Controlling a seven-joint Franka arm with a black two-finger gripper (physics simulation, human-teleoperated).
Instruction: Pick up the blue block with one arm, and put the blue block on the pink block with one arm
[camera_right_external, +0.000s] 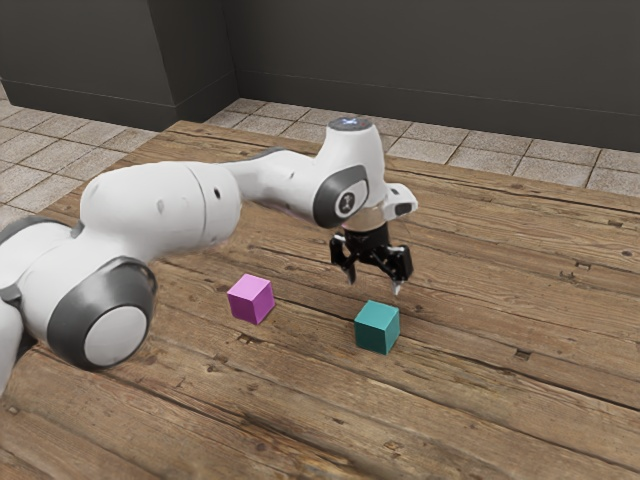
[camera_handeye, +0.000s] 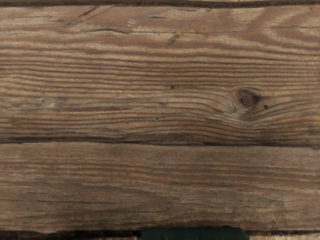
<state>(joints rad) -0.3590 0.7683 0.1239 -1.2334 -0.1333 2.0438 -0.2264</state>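
First block exterior view's left, second block right, both on table; gripper above, near second.

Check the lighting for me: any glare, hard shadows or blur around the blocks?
Exterior view: soft, even light, no glare; the blue block and pink block cast only faint shadows on the table. Wrist view: the wood grain is sharp; a dark strip just under the hand looks heavily shaded.

White Franka arm in rounded, glossy shells, with dark grey bands ringing its joints and a pale grey disc capping the bulkiest link, farthest from the claw. Just above the black claw, a grey-ringed wrist joint carries a small blue mark; 2 fingers tip it.
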